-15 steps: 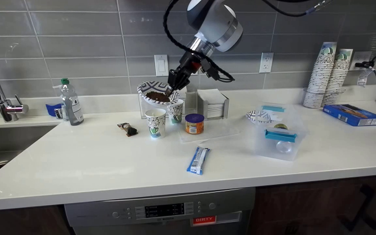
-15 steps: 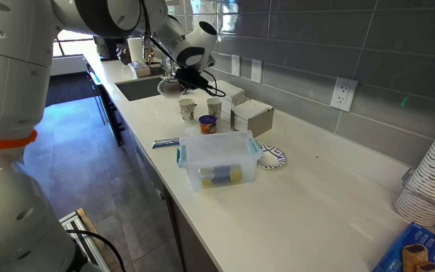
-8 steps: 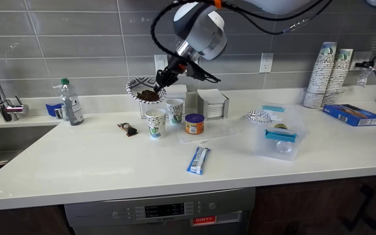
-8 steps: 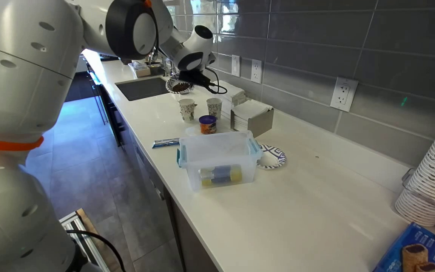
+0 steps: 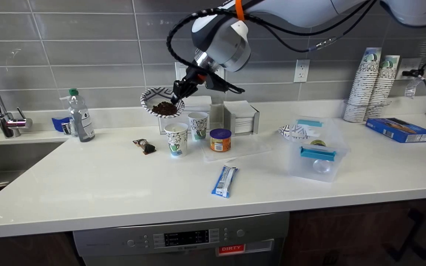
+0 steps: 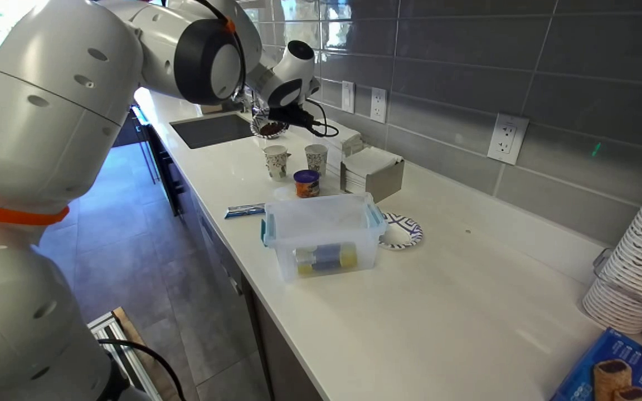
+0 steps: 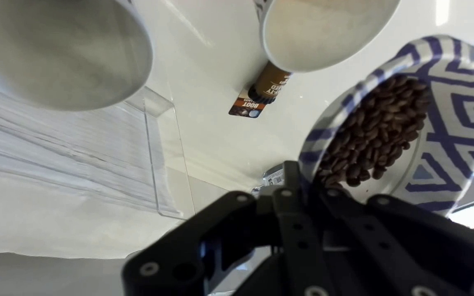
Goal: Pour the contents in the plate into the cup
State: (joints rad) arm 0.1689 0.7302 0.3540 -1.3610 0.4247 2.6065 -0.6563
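Wrist view: the black two-fingered claw [image 7: 307, 181] clamps a round purple-and-white paper plate [image 7: 458, 119] by its rim; likely light and bendy, it seems best held there.

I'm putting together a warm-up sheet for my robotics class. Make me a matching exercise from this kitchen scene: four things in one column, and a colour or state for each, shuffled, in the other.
Column one
1. plate of beans
2. round tub
3. tall bottle
4. plastic container

Column two
A. standing upright, with a green cap
B. tilted, held by its rim in the claw
C. see-through, with turquoise clips
D. orange sides under a dark lid

Right pairs: 1-B, 2-D, 3-A, 4-C.
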